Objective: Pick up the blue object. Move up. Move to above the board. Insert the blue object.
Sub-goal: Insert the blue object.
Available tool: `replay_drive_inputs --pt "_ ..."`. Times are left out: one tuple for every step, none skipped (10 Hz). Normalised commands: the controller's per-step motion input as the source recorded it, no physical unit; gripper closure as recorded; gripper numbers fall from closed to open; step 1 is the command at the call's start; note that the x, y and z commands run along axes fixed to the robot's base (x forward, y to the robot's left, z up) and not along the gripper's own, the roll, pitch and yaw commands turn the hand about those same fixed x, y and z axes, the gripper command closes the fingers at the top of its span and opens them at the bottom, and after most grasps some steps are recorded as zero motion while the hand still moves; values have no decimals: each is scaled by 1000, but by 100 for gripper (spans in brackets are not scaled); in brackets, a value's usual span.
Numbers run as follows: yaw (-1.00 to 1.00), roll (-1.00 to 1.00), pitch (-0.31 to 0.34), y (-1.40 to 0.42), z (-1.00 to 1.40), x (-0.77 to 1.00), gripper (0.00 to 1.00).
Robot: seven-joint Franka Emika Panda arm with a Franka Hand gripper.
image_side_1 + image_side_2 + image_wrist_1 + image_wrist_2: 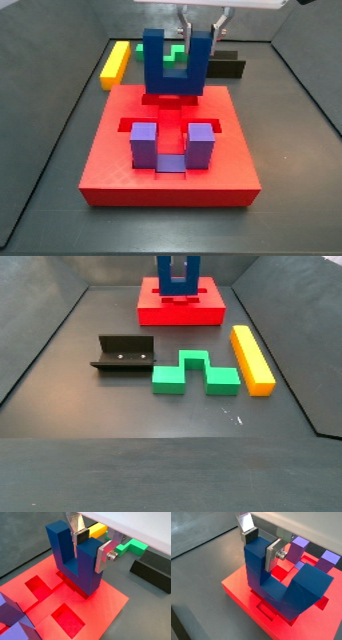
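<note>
In a side view, left to right: a yellow bar [116,63] lies off the board [107,150], while the gripper [201,28] clamps one prong of the blue object [175,68], base just above the board's recess, upright for insertion

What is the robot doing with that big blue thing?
The robot's gripper is pinching one prong of the blue object, a U-shaped block, and holding it upright over the board. The block's base is just above a recess in the red top, so it looks like it is about to be pushed in. A purple U-shaped block already sits in another recess. On the floor beside the board lie a yellow bar, a green piece and the dark fixture.
</note>
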Motion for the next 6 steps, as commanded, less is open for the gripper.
replay_drive_inputs --pt "246 139 -6 -51 -149 0 100" --pt "94 120 0 -123 -109 -9 100" --pt "0 114 0 -117 -103 -9 100" --pt "0 117 0 -103 -97 0 100" --pt "-20 160 0 -106 -89 0 100" --pt "-174 191 34 0 -80 163 100"
